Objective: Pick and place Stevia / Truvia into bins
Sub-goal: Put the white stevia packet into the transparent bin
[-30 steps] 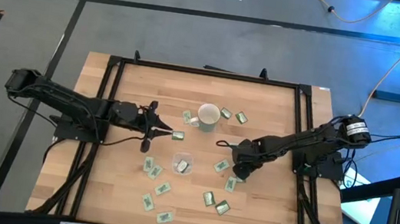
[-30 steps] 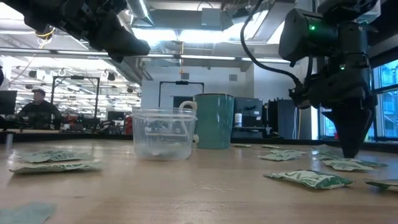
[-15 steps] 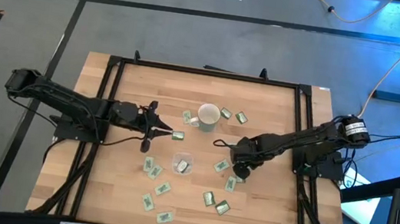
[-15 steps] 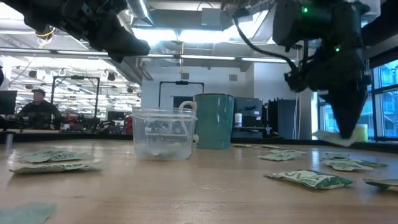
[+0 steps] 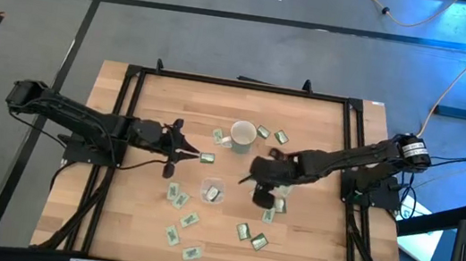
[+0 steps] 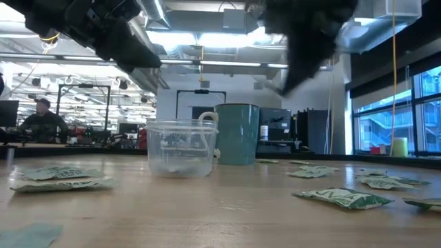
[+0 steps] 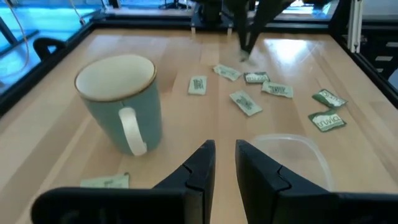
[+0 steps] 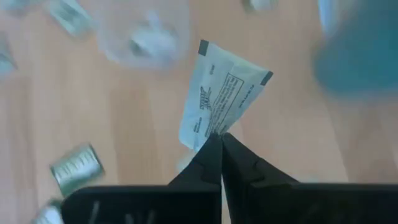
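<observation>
Now right tool (image 8: 219,138) pinches 1 sachet (image 8: 219,93) above table (image 8: 124,124).

Wooden table (image 5: 155,102), scattered sachets (image 5: 189,220), clear cup (image 5: 212,190), mug (image 5: 243,135)

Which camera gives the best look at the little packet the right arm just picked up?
The right wrist view: the packet shows clearly mid-picture, pinched at one corner by the shut right tool. The high view shows only the arm above it. The low and left wrist views show that arm as a dark blur; the packet cannot be made out.
</observation>
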